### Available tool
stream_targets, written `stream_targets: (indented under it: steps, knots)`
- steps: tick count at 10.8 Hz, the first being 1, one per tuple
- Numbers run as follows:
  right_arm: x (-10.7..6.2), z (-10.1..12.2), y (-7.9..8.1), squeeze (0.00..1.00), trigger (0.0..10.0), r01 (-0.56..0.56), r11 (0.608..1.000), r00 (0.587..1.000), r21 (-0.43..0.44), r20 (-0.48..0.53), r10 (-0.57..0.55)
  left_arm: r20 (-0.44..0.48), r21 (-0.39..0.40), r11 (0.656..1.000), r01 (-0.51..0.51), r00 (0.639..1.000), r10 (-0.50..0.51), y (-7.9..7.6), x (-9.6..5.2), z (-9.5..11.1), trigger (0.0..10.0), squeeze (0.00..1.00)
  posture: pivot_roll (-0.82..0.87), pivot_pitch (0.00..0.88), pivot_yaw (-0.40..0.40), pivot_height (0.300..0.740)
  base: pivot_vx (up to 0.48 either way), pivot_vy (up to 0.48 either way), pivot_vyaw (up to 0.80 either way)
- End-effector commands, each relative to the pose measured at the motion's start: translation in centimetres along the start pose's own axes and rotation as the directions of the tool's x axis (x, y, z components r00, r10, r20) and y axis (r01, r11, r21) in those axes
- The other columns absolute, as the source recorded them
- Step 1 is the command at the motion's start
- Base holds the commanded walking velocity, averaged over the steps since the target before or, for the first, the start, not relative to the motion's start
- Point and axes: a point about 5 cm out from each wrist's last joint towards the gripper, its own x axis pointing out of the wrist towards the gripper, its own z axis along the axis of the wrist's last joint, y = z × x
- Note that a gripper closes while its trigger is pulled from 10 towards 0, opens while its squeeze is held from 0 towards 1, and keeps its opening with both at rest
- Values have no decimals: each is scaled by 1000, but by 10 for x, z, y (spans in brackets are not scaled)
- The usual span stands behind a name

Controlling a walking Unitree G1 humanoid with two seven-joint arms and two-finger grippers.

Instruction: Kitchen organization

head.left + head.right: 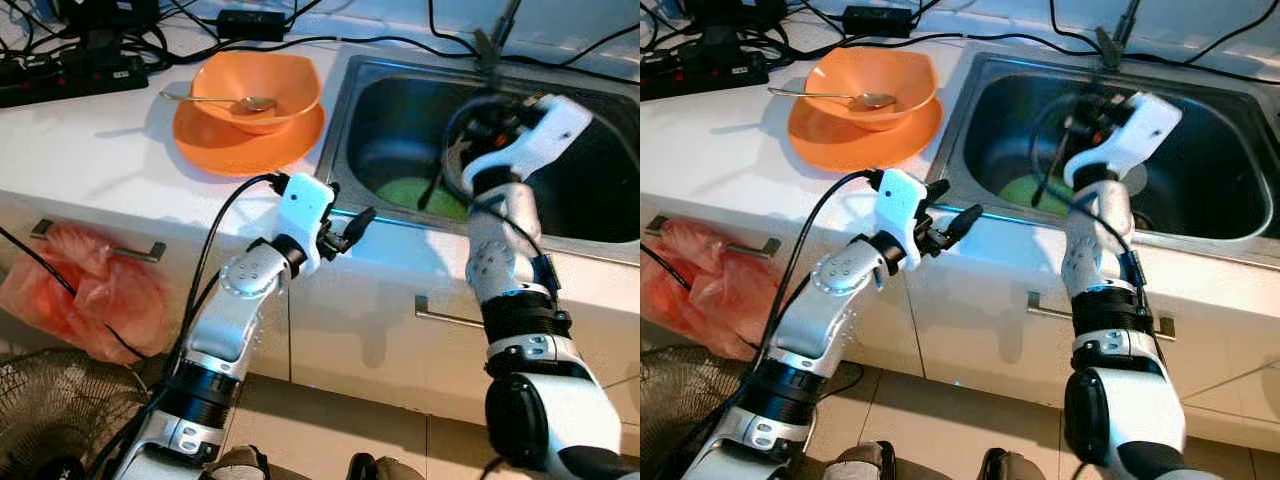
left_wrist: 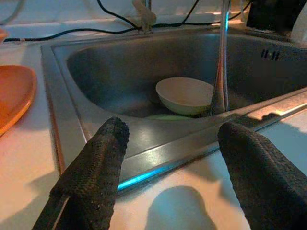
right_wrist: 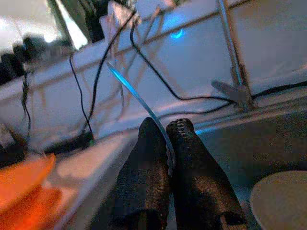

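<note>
- R gripper [image 3: 167, 143] fingers clenched on thin utensil handle [image 3: 139, 98], upper right over sink [image 1: 345, 120]: stiff, slick metal, hold mid-handle
- L gripper [image 2: 175, 158] fingers released, frame centre at desk [image 1: 100, 140] edge

On and around the counter [image 1: 120, 140] there are one orange bowl [image 1: 258, 90], one orange plate [image 1: 225, 145] under it, one spoon [image 1: 215, 100] in that bowl, one steel sink [image 1: 345, 120], one pale bowl [image 2: 184, 95] inside it, one green plate [image 1: 410, 192], two drawer handles [image 1: 130, 250], and one red plastic bag [image 1: 90, 290].
</note>
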Motion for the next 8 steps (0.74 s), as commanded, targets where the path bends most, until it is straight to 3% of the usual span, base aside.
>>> stream_targets:
  steps: [1, 3, 8]
  knots:
    - [2, 0, 2, 0, 10000, -28, 999, 1000, -33, 0, 28, -54, -31, 999, 13, 998, -15, 0, -5, -12, 10000, 0, 213, 139, -48, 740, 0, 0, 0]
    - [-1, -10, 1, 0, 10000, -42, 997, 999, -58, -30, 40, -63, -25, 998, 52, 997, -54, -4, -8, -12, 10000, 0, 219, 139, -48, 740, 0, 0, 0]
    - [0, -28, 22, 0, 10000, -208, 976, 973, -66, -117, 200, -86, -29, 994, 110, 990, -112, -11, -12, -13, 10000, 0, 226, 141, -51, 740, 0, 0, 0]
